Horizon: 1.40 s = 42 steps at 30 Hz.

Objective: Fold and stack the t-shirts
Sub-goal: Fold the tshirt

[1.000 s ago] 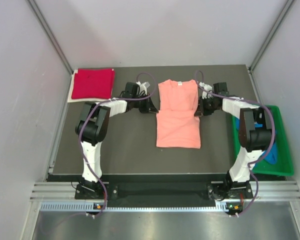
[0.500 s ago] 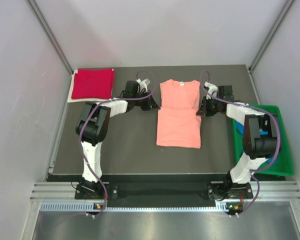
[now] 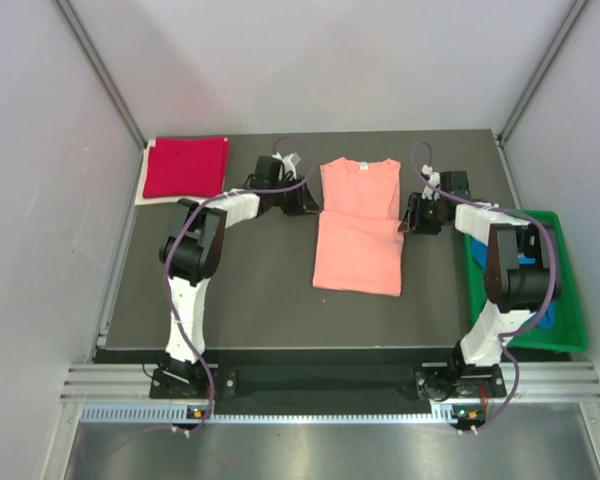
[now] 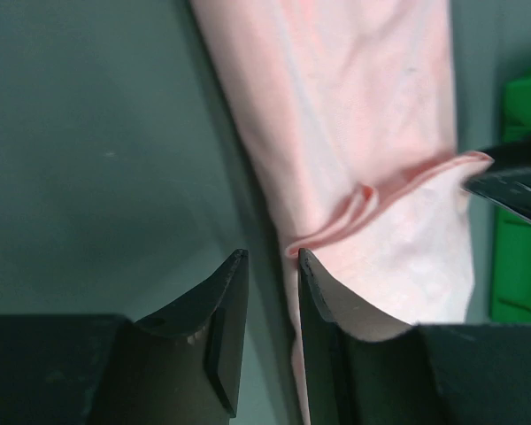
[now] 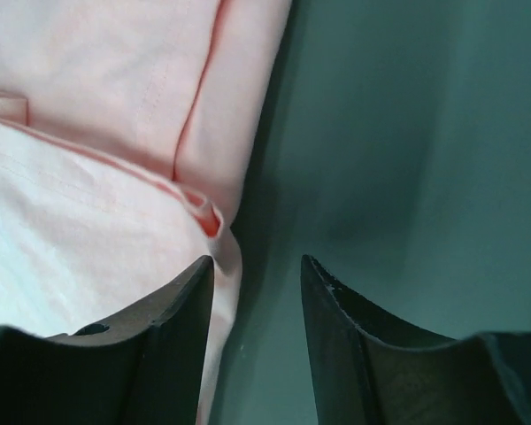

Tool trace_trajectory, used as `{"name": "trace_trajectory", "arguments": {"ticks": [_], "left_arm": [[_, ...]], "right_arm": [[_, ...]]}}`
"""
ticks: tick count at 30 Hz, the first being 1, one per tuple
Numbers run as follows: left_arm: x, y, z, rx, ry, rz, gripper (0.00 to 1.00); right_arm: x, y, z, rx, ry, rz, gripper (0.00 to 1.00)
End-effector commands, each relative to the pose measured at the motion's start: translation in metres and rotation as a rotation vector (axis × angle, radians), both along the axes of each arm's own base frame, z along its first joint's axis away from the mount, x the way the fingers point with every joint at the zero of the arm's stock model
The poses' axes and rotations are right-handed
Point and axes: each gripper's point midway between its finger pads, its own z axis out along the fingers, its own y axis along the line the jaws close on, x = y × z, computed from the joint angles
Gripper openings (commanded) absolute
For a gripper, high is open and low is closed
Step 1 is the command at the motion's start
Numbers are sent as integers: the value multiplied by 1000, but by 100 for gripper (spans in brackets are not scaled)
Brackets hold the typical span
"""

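The salmon-pink t-shirt lies flat mid-table with its sides folded in, forming a long strip. My left gripper sits at its left edge, jaws a little apart and empty; in the left wrist view the shirt's folded edge runs beside the right finger. My right gripper is open at the right edge; in the right wrist view its left finger lies over the shirt. The crimson-red t-shirt lies folded at the back left. The blue t-shirt lies in the tray.
A green plastic tray stands at the table's right edge, beside the right arm; it also shows in the left wrist view. A white sheet lies under the red shirt. Grey walls enclose the table on three sides.
The right gripper has shifted slightly to the right, still at the pink shirt's edge. The left gripper has shifted slightly at the left edge. The shirt's upper part lies about as flat and wide as before.
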Motion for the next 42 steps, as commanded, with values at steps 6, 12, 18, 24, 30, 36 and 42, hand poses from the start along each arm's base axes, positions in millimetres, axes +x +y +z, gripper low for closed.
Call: {"name": "trace_trajectory", "arguments": {"ticks": [6, 12, 18, 24, 30, 36, 42], "left_arm": [[-20, 28, 50, 126, -86, 92, 39], [-87, 11, 46, 84, -53, 6, 43], [-130, 4, 17, 120, 2, -42, 46], [-159, 2, -17, 254, 38, -77, 47], [-174, 2, -28, 287, 50, -94, 19], [-181, 5, -25, 269, 58, -84, 0], [-187, 8, -30, 259, 89, -64, 22]], "right_arm": [[-41, -2, 43, 65, 27, -125, 45], [-61, 9, 50, 121, 21, -95, 45], [-65, 25, 39, 224, 57, -74, 45], [-65, 22, 5, 209, 115, -94, 45], [-62, 28, -9, 236, 110, -63, 26], [-61, 24, 0, 213, 83, -60, 14], [-62, 13, 23, 156, 65, -110, 44]]}}
